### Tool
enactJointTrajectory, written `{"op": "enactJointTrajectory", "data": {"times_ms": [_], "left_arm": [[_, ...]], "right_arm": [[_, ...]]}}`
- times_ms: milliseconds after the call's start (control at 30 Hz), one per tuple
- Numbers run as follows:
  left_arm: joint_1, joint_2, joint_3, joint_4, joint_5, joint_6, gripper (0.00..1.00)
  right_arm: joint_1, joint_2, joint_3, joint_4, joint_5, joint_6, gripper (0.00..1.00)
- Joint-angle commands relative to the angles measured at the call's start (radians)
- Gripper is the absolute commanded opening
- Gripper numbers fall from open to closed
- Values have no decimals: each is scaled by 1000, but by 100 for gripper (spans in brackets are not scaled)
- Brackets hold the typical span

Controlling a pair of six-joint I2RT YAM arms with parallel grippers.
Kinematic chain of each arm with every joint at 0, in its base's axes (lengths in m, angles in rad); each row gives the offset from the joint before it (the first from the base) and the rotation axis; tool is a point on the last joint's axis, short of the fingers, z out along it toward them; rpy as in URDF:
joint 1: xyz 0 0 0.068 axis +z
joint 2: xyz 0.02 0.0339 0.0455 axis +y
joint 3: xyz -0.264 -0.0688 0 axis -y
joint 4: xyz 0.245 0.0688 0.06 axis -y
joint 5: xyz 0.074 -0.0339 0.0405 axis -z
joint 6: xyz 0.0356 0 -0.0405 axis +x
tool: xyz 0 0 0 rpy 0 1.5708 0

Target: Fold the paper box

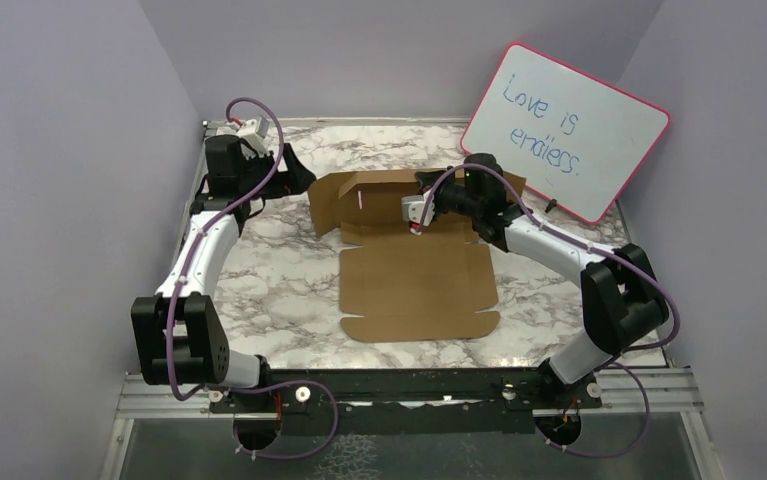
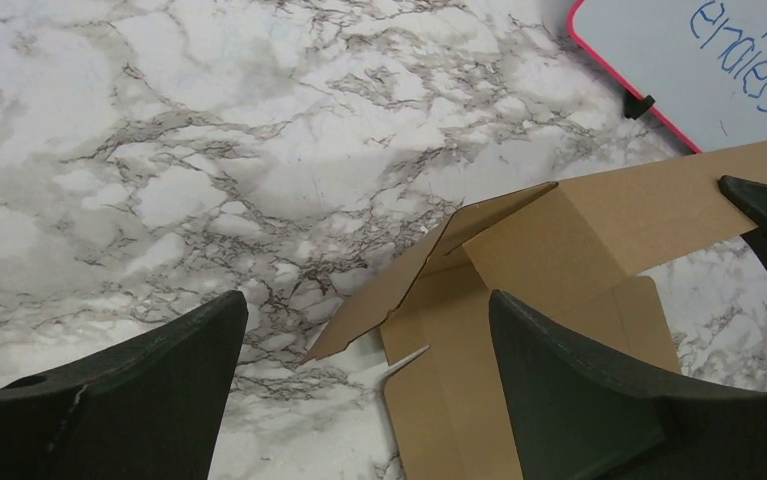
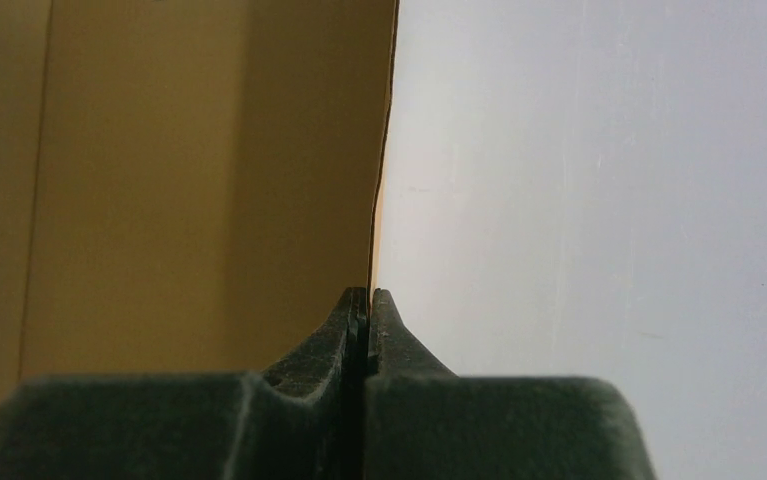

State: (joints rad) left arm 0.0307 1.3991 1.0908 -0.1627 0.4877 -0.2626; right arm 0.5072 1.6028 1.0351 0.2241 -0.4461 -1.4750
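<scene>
The paper box [image 1: 417,280] is a brown cardboard sheet lying flat mid-table, with its far panel and left flap raised. My right gripper [image 1: 417,212] is shut on the top edge of the raised far panel. In the right wrist view the thin cardboard edge [image 3: 209,150] runs straight down between the closed fingertips of the right gripper [image 3: 369,293]. My left gripper [image 1: 299,175] hangs open just left of the box's far left corner. In the left wrist view the left gripper [image 2: 367,300] straddles the raised left flap [image 2: 559,250] without touching it.
A pink-framed whiteboard [image 1: 566,130] with blue writing leans against the back right wall, its corner [image 2: 699,50] just behind the box. Marble tabletop [image 1: 279,290] shows around the box. Grey walls close in on both sides.
</scene>
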Motion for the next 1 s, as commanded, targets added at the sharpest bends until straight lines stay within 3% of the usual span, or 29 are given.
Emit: {"op": "enactJointTrajectory", "data": {"times_ms": [0,267,567,800,967], "left_arm": [[1,-30,-44,-8,-13,-89,90],[-43,-182,-253,156,-88,-300,83],[-279,-269,-238,208,-470,-226,60],[-319,-181,-269,396,-480,-242,48],[-319,-108,-241,436,-451,-236,37]], "right_arm": [[9,-25,-22,29,16,-5,1],[10,-41,-37,22,16,-57,1],[11,-37,-58,68,7,-49,1],[26,0,-118,219,-1,-59,1],[34,14,-115,238,4,-68,1]]}}
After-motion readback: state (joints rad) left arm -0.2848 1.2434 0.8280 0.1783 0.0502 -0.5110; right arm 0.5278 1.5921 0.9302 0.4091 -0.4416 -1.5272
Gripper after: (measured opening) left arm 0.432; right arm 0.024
